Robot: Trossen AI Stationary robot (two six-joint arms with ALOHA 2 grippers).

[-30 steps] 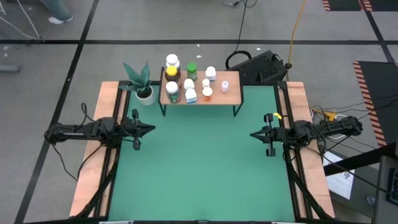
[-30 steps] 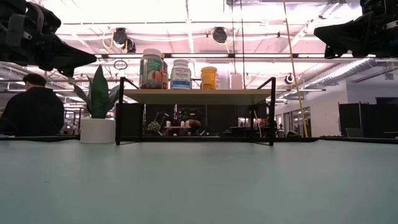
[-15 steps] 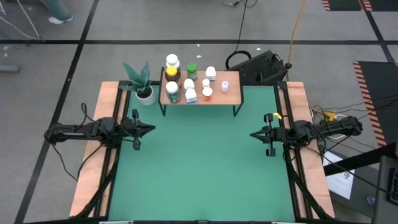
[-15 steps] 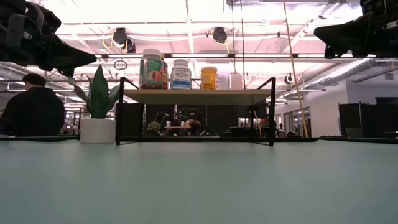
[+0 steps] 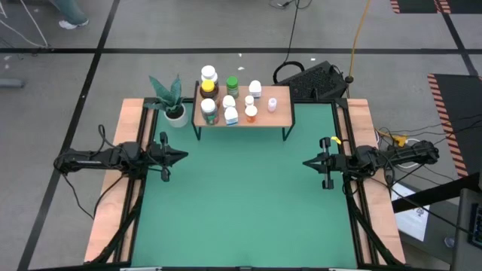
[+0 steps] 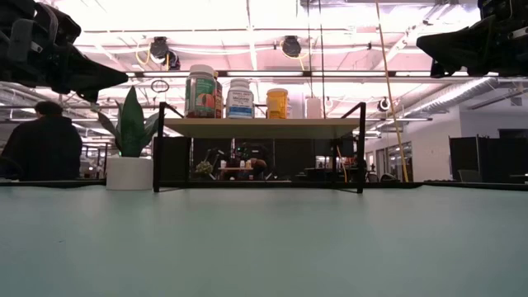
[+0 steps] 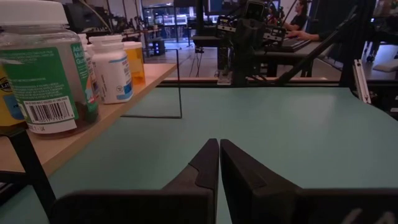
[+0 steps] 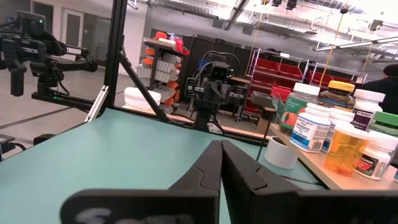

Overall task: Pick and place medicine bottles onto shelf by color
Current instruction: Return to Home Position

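At 12 o'clock on the table [image 5: 241, 218], the shelf [image 5: 280, 117] is being used; the left gripper [image 5: 183, 156] at 9 and right gripper [image 5: 306, 162] at 3 are being held pressed together, seemingly parked, while the medicine bottles [image 5: 208, 111] are just standing on the shelf.

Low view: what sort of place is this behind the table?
Likely a robotics lab or workshop in an open industrial hall: an exposed ceiling with pipes and strip lights, racks of red bins in the right wrist view, and a person seated at a workstation.
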